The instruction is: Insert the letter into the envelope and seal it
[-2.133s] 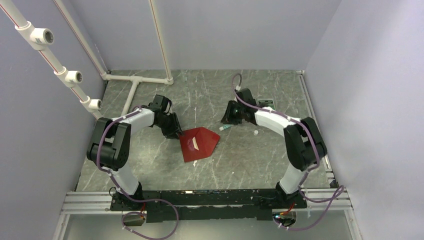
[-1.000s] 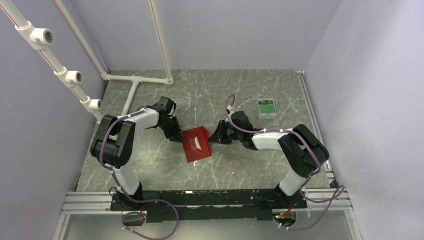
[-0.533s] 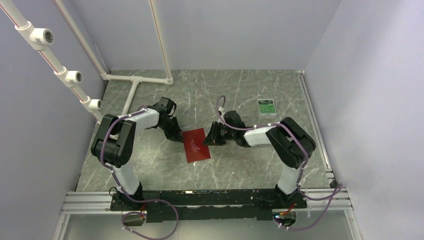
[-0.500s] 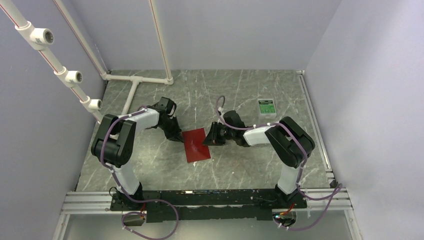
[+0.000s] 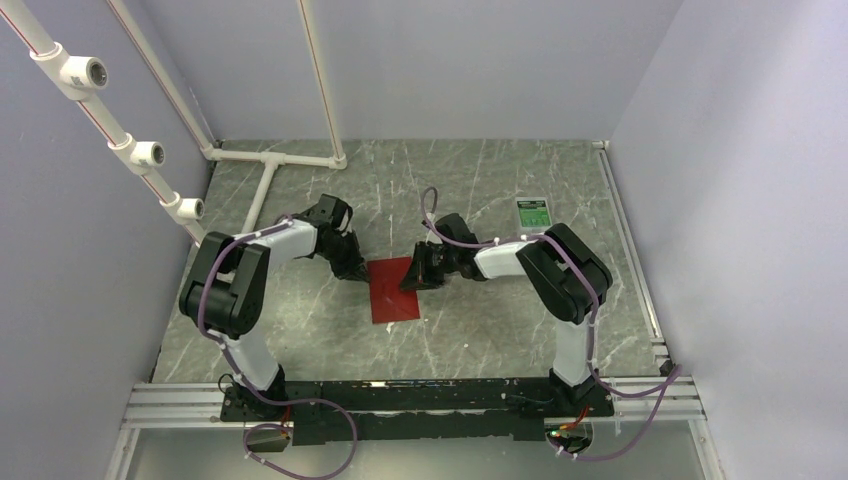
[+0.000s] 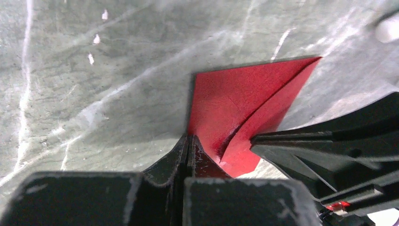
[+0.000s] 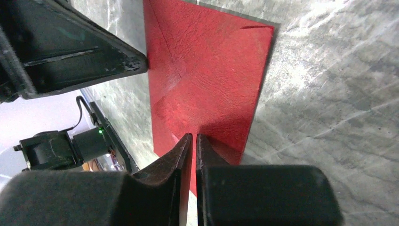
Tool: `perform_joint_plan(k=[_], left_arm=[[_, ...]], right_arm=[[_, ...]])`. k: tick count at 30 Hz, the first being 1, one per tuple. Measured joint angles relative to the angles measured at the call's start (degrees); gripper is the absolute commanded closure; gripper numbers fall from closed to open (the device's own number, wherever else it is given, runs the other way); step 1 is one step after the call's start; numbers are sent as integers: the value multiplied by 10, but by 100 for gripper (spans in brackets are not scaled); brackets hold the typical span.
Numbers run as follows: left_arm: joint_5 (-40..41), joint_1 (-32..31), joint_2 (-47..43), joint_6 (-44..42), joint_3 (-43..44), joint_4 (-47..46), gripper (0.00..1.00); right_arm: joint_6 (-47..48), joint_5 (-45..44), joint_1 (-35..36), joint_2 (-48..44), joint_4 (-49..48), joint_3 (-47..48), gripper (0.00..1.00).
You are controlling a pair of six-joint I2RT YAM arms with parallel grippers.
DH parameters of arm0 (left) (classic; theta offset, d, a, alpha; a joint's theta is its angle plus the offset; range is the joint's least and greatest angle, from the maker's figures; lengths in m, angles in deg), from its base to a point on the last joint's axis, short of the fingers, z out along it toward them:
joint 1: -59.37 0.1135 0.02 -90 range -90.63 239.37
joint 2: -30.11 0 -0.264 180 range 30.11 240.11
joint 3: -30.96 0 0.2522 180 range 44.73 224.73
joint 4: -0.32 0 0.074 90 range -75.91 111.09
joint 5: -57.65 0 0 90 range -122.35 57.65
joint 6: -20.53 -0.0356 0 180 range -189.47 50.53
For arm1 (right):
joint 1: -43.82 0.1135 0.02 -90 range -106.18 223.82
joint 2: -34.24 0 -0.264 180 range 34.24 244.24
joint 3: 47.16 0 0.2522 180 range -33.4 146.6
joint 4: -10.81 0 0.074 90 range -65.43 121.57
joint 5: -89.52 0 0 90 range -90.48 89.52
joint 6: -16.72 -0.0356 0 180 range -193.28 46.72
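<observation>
1. Nearest you, the envelope point(image 5: 392, 294) lies flat on the grey marbled table point(image 5: 480, 325), about midway between your two arms. Its flap point(image 6: 259, 117) is folded down over the body.
2. Your left gripper point(image 6: 188, 139) is clenched tight, fingers pressed together with nothing between them. The tips sit right at the envelope's left edge.
3. Your right gripper point(image 7: 193, 137) comes in from the opposite side. Its jaws are all but clenched too, with only a thin slit between them, and the tips are down on the red paper just right of its middle. I can't see it pinching anything — it looks more like resting on the paper than gripping.
4. Farther back on the right, well apart from the envelope, there's a small white-and-green box point(image 5: 535, 214) lying flat.
5. Farthest off, white plastic pipes point(image 5: 275, 158) run along the back left corner.
</observation>
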Motion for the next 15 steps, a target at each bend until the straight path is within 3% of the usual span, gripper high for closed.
perform_joint_plan(k=[11,15], left_arm=[[-87,-12,-75,-1,-49,-167,96],[-54,-20,-75,3,-51,-170,86]], right_arm=[[20,-15,0,0,75,35,88],[29,-21,0,1,98,47,88]])
